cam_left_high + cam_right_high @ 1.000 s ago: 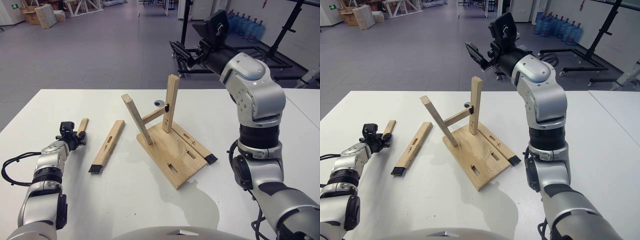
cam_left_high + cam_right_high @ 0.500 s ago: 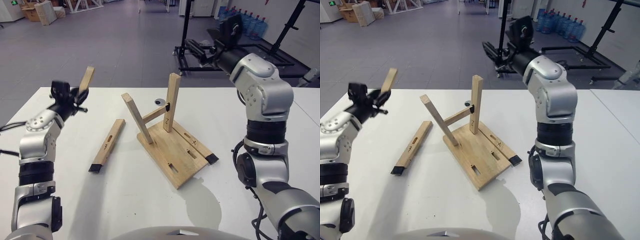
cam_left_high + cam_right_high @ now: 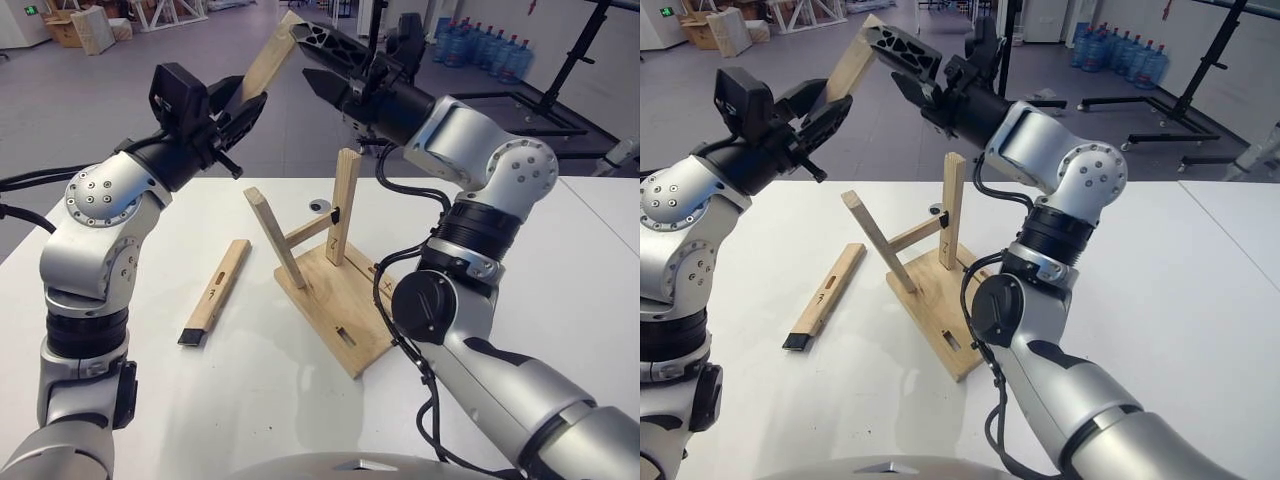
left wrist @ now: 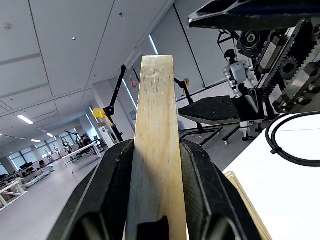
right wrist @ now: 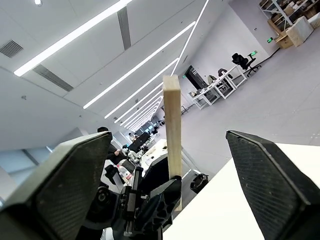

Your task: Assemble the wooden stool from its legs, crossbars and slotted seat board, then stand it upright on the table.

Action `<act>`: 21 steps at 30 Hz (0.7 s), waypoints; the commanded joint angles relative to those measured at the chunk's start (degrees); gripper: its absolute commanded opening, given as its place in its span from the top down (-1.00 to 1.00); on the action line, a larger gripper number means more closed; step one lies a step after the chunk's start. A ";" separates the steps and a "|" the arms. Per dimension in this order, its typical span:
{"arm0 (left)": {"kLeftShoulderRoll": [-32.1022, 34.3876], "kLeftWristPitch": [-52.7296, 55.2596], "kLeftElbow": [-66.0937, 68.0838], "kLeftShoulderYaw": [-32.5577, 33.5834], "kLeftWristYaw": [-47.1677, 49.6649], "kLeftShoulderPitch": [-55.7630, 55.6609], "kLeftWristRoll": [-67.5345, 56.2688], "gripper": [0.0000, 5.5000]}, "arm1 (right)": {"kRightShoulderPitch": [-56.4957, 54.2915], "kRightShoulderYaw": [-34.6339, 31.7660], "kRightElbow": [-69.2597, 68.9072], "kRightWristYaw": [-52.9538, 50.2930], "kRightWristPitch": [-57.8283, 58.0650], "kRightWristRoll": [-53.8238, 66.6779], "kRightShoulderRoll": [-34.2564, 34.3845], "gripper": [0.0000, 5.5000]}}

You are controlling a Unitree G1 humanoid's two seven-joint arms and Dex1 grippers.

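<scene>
- White table in an open hall; all loose parts but the short bar lie on its top.
- Seat board: lies flat on the table, near the middle, with its slots facing up.
- Loose leg: lies flat on the table to the left of the seat board and apart from it, its black-capped end toward the near edge.
- Tilted leg and upright leg: 2 legs stand in the seat board. The first leans to the left and the second is close to vertical.
- Fitted crossbar: joins these 2 legs about halfway up.
- Left gripper: raised above the far left part of the table. Its 2 black fingers are clamped on the lower part of a short bar.
- Short bar: held in the air, slanting up toward the right, with its free end uppermost.
- Right gripper: raised above the far edge of the table. Its 2 fingers are spread wide and hold nothing. The free end of the short bar lies at the tip of the upper finger; contact cannot be judged.
- Background: grey floor, black metal frames and blue water bottles at the far right.
</scene>
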 commanded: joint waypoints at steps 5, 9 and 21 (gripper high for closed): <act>-1.99 2.27 -0.91 -1.65 0.98 -0.88 0.40 0.54 | -0.13 4.84 1.11 -5.59 -8.30 4.53 1.60 -0.54; -2.99 2.78 -1.25 -2.19 1.25 -1.13 0.54 0.54 | 0.62 7.94 2.42 -5.72 -12.15 5.31 1.38 -0.48; -3.63 3.02 -1.53 -2.38 1.03 -0.92 1.01 0.54 | 2.06 13.26 4.92 -5.88 -18.86 7.63 -0.12 0.31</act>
